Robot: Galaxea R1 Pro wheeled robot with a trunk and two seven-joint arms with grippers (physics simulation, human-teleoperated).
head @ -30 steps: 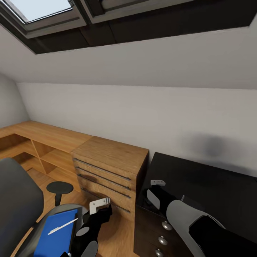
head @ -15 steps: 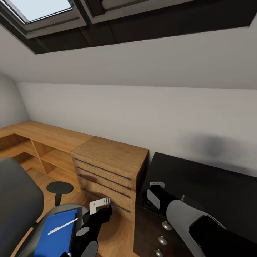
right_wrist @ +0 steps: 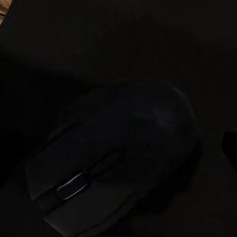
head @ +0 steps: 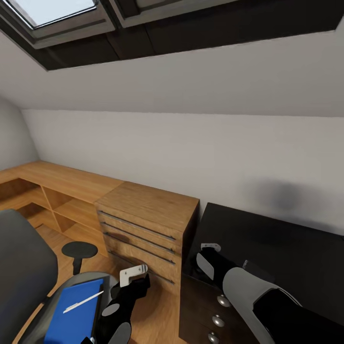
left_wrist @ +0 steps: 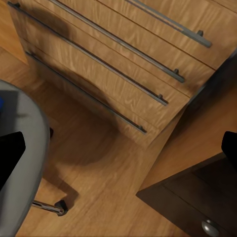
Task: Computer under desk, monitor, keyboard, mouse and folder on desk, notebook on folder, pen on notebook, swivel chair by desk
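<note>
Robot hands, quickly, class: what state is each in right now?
Left hand: open, holding nothing.
Right hand: open, poised at the small black rounded mouse.

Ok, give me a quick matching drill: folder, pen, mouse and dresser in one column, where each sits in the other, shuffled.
Things:
1. folder
2. pen
3. mouse
4. dresser

Places:
A. on the black desk top
B. on the swivel chair seat
C. between the open shelves and the desk
D. lying on the folder

Pairs: 1-B, 2-D, 3-A, 4-C
</note>
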